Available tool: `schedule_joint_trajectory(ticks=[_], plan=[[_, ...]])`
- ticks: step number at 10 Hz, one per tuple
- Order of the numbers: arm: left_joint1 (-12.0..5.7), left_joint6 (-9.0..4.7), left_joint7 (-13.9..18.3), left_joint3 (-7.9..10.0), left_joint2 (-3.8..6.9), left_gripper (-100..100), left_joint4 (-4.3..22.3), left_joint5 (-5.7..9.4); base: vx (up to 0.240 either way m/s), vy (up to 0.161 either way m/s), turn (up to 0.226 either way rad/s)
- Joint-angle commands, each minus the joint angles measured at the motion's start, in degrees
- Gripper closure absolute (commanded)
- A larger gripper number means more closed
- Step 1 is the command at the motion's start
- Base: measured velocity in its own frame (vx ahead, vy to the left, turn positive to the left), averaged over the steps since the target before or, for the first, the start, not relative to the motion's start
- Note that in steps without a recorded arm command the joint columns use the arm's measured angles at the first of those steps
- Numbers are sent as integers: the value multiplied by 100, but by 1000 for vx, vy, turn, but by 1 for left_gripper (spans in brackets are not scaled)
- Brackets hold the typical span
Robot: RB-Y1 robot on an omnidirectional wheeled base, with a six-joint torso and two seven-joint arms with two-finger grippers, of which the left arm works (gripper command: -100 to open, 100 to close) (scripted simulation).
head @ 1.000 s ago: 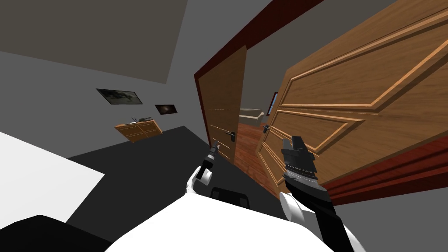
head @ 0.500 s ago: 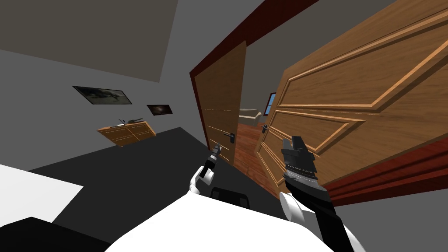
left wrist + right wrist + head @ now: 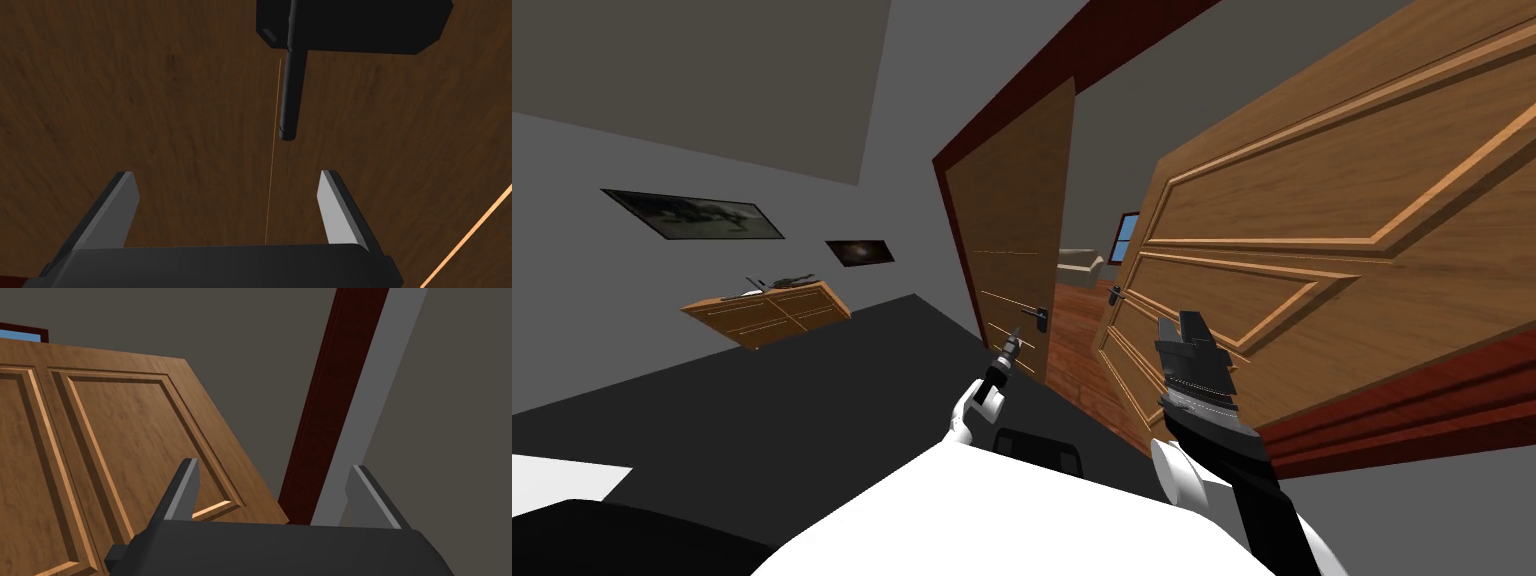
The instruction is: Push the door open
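Brown door, left gripper nearer its black handle, jaws apart

Brown wood-grain door, black handle, dark red frame, grey wall, orange-brown dresser, reddish plank floor

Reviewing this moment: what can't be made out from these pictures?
- Left wrist view: whether the left gripper touches the left door; looking along the fingers shows neither gap nor contact.
- Left wrist view: the handle has a black plate that the picture's edge cuts off.
- Head view: dark things on the dresser, too small to name.
- Head view: the room beyond, mostly hidden by the right door.
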Motion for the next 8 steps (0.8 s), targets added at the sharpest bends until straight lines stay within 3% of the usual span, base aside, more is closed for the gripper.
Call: schedule_joint_trajectory(ticks=[1,5,8], plan=[[-93,37,20,-57,16,-100,165,3,98,56,-62],[-330,124,71,-246,55,-100,629,5,136,80,-102],[-380,126,60,-218,25,-100,708,8,100,21,-31]])
